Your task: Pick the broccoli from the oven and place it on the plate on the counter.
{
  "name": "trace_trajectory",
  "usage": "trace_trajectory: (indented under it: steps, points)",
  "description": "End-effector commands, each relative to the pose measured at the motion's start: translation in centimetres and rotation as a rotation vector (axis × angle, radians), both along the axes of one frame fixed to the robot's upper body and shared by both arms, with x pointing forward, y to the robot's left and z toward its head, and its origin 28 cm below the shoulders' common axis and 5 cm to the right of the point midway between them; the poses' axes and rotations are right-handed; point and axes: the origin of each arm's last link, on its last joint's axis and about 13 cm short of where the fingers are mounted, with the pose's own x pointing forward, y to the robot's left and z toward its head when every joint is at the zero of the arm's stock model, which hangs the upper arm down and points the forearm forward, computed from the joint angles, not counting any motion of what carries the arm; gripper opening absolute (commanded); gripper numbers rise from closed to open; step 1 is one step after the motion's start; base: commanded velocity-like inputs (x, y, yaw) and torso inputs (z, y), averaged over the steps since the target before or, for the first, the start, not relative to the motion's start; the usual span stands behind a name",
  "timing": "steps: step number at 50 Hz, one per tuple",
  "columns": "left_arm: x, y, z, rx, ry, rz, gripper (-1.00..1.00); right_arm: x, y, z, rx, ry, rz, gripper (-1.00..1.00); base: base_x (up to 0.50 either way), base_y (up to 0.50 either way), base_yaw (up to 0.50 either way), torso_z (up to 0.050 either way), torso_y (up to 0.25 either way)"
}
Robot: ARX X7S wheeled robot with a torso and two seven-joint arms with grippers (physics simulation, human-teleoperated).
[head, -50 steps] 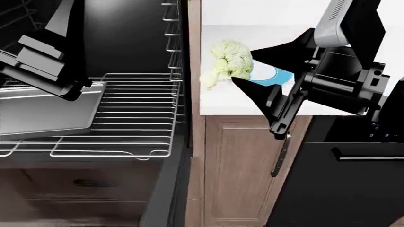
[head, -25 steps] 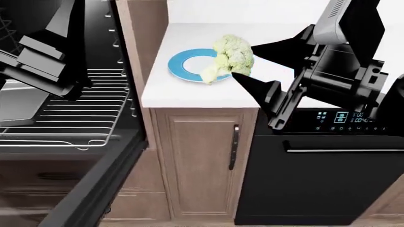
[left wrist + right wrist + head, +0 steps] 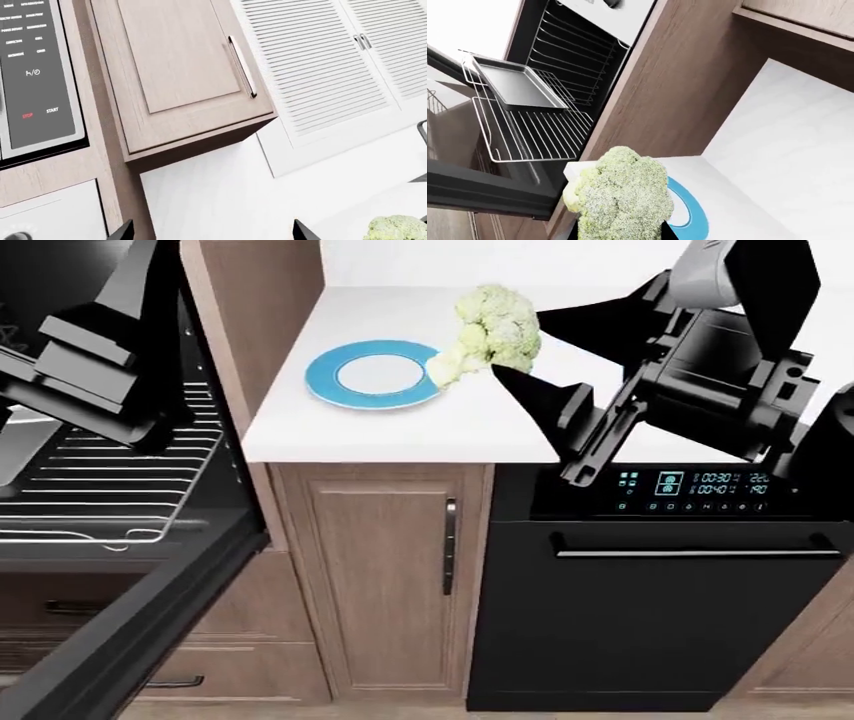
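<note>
The right gripper clamps the single broccoli just above the counter, beside the one plate's rim. Only the right wrist view shows the oven with its one tray on the rack. The left gripper hangs before the oven; I cannot tell how wide it stands.

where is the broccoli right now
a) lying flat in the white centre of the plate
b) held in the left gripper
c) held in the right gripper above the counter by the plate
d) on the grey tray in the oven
c: the right gripper pinches the broccoli above the counter, beside the plate.
</note>
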Motion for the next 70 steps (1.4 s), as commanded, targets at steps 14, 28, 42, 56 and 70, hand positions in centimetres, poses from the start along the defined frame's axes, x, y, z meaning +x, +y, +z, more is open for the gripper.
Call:
trace_trajectory:
  steps: [14, 28, 42, 56, 70]
  points:
    - [0.04, -0.30, -0.29, -0.003, 0.006, -0.012, 1.00, 0.25, -0.20, -0.23, -0.008, -0.017, -0.013, -1.00, 0.27, -0.18, 0.00, 0.000, 0.000]
    - [0.18, -0.29, -0.38, -0.002, 0.005, -0.011, 1.00, 0.22, -0.18, -0.25, -0.011, -0.016, -0.005, -1.00, 0.27, -0.18, 0.00, -0.001, 0.000]
    - [0.16, -0.29, -0.33, -0.002, 0.001, -0.011, 1.00, 0.05, 0.12, -0.07, -0.030, -0.035, 0.021, -1.00, 0.20, -0.06, 0.00, 0.000, 0.001]
    - [0.13, -0.27, -0.47, -0.003, 0.005, -0.011, 1.00, 0.00, 0.14, -0.10, -0.039, -0.039, 0.023, -1.00, 0.13, 0.00, 0.00, 0.000, 0.001]
    - [0.07, -0.40, -0.20, -0.020, -0.020, -0.015, 1.00, 0.10, 0.03, -0.22, -0.041, -0.042, 0.019, -1.00, 0.12, 0.02, 0.00, 0.000, 0.000]
